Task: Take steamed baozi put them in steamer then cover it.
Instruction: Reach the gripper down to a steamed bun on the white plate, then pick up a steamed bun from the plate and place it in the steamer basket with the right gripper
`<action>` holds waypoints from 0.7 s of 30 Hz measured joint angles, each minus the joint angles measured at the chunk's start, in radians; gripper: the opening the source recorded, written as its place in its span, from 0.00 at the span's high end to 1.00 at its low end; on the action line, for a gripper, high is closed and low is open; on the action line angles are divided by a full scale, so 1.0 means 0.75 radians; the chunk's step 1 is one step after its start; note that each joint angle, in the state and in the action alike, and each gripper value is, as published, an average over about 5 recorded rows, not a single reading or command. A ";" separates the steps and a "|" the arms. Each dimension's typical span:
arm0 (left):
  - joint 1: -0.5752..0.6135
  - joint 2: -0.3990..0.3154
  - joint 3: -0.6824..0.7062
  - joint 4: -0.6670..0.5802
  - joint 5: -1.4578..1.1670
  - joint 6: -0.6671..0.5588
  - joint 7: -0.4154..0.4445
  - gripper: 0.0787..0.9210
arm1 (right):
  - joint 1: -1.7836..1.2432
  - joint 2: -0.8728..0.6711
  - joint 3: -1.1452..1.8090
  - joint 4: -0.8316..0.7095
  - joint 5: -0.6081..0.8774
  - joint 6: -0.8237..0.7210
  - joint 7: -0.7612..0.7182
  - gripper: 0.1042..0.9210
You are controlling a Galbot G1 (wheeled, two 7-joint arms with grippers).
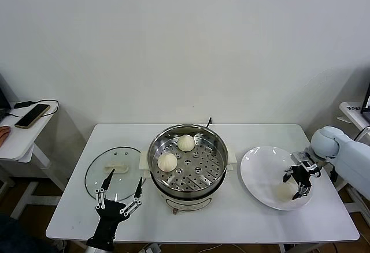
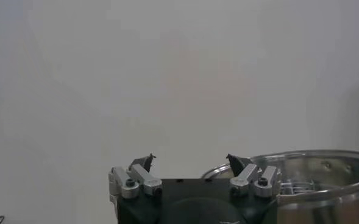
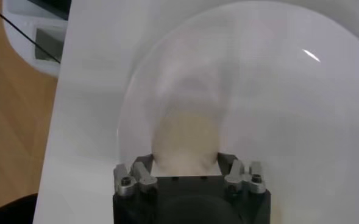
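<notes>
Baozi [image 1: 186,142] sit two in the steamer [image 1: 217,142], well to the left of the right hand [image 1: 296,185] — a third [image 3: 186,141] lies on the plate [image 1: 260,172], between that hand's fingers [image 3: 135,176]. These look narrowed about it, likely for lifting; whether they grip, I cannot tell. Left hand [image 1: 119,196] waits spread wide, empty, near the lid [image 1: 95,175] — presumably for covering.

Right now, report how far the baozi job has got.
Done: two baozi sit on the steamer tray. In hand: the right end effector is around a bun on the white plate. Left: load it and the other bun on the plate, then fit the glass lid beside the open left end effector.
</notes>
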 measured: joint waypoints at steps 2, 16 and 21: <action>-0.001 0.002 0.003 -0.003 0.000 0.000 0.000 0.12 | 0.053 -0.001 -0.036 0.018 0.020 0.005 -0.006 0.27; -0.008 0.018 0.015 -0.005 -0.005 -0.007 -0.004 0.12 | 0.716 0.167 -0.473 0.226 0.284 0.100 -0.024 0.32; -0.014 0.021 0.019 -0.003 -0.007 -0.009 -0.007 0.12 | 0.909 0.299 -0.585 0.303 0.362 0.152 -0.029 0.32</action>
